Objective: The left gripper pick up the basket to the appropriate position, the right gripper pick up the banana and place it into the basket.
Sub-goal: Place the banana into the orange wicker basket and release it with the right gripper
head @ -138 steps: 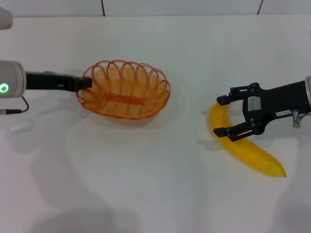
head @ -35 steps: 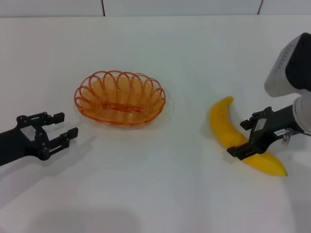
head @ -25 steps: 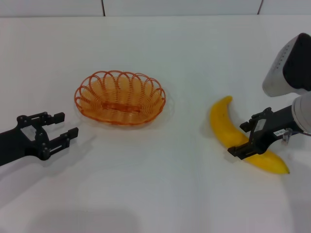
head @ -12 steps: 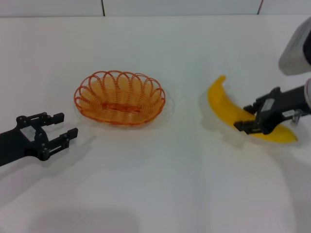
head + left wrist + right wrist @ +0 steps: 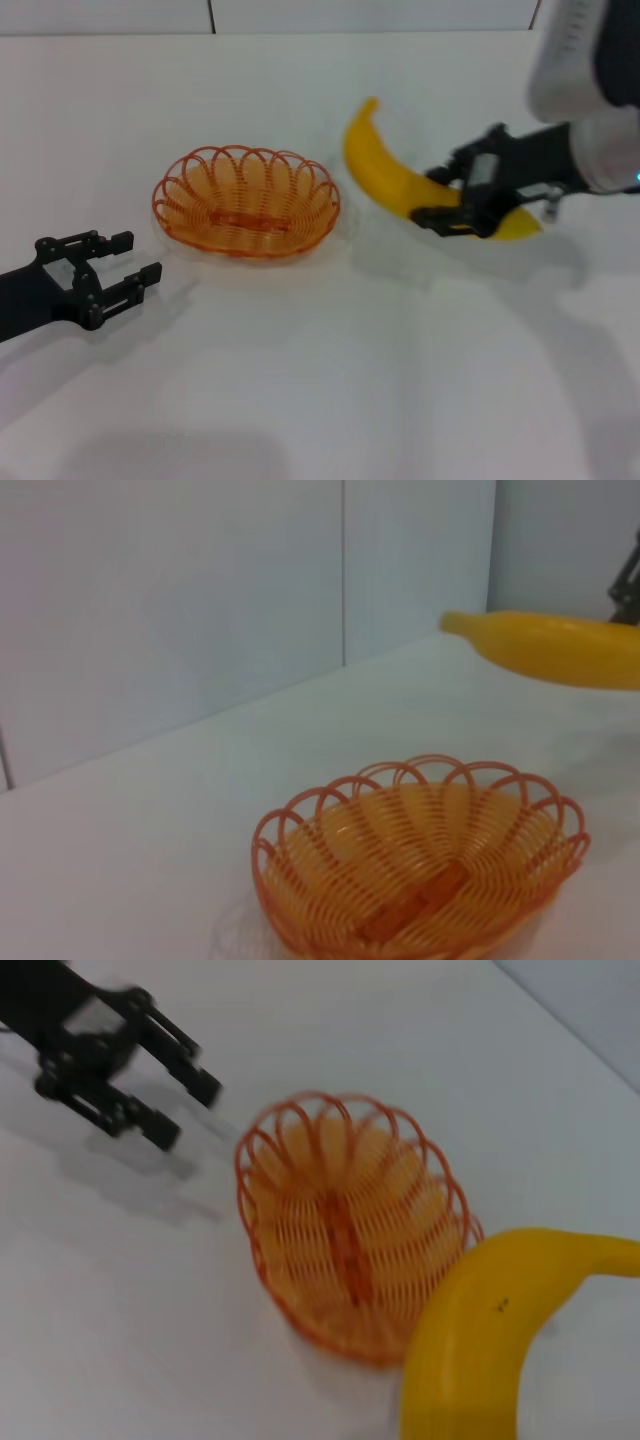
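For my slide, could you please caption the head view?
Right claw carries the banana toward the basket; left claw open.

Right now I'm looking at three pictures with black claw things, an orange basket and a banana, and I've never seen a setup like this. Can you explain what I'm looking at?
This is a robot with two arms, each ending in a two-fingered claw. The wide picture comes from a camera on its head, looking down at a white table. The other two come from cameras on its wrists.

In the head view, the left claw hangs open and empty beside the basket, not touching it. The basket sits on the table with nothing in it. The right claw is shut on the banana and holds it in the air, just to the basket's right.

The left wrist camera shows the basket close up, with the banana beyond it. The right wrist camera looks past the banana to the basket and the left claw beyond.
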